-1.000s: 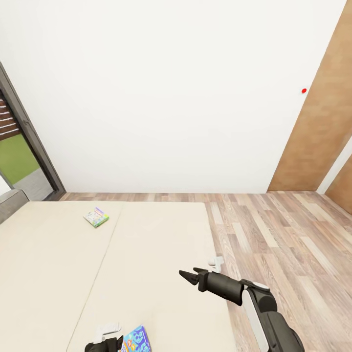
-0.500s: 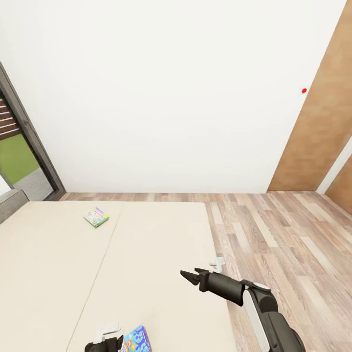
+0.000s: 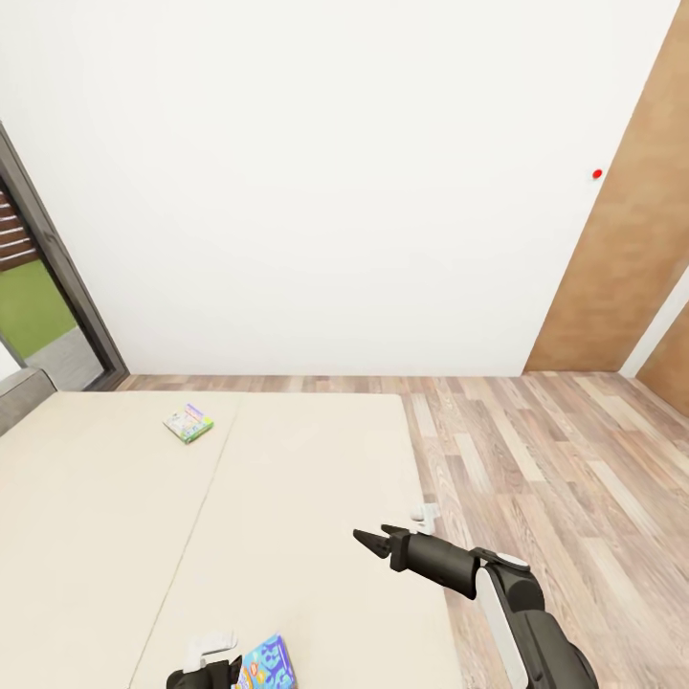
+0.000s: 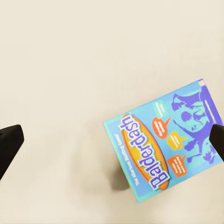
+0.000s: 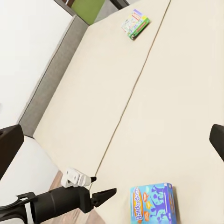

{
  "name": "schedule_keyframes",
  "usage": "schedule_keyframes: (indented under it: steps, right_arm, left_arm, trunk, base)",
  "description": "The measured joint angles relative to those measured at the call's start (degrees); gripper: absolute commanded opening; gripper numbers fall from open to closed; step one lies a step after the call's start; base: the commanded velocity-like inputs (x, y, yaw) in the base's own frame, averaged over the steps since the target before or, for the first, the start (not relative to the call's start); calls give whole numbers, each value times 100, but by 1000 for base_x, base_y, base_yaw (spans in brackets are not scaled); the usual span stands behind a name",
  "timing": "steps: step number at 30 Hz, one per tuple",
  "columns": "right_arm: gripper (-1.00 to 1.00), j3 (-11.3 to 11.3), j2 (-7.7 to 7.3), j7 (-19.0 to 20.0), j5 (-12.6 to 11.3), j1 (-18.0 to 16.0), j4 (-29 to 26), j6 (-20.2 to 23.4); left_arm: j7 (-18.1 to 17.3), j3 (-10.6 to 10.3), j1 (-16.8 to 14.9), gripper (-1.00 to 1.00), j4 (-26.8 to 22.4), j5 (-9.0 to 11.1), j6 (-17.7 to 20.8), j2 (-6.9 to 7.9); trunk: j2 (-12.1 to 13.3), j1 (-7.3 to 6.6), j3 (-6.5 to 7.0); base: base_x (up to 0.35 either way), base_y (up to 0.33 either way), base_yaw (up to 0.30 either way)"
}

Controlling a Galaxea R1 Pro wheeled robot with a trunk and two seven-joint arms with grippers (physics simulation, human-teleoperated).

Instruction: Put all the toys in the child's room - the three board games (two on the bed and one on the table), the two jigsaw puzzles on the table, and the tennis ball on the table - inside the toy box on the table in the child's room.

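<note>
— Where's the blue board game (image 4: pixel 163 140)?
— Flat on the bed (image 3: pixel 96 536), near its front edge, straight below the left pincer (image 4: pixel 112 140). Seen from the left wrist, sits between the two black fingertips, though shifted toward one of them rather than centred.
— Long axis?
— Tilted, running diagonally across the line joining the two tips, not square to it. Probably calls for a wrist turn and a small sideways shift before descending.
— Left pincer's state?
— Spread wide, nothing held, clearly above the box and not touching it.
— And the right pincer (image 3: pixel 368 543)?
— Hovering over the mattress toward the bed's right side, prongs parted, empty. Farther from the blue box than the left, so left looks the natural choice.
— Second game?
— Green-bordered board game (image 3: pixel 188 424), small and far up the bed toward the wall, well apart from both arms. Likely needs a reach or a base move later.
</note>
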Motion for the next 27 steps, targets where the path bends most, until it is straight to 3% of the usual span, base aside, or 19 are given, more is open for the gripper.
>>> schedule_keyframes:
  steps: [27]
  right_arm:
    - [100, -22, -7, -39, -5, 0, 167, 0]
  left_arm:
    - [-3, -1, 0, 100, 22, -11, -27, -9]
  trunk:
    - [0, 0, -250]
  base:
    - [0, 0, 0]
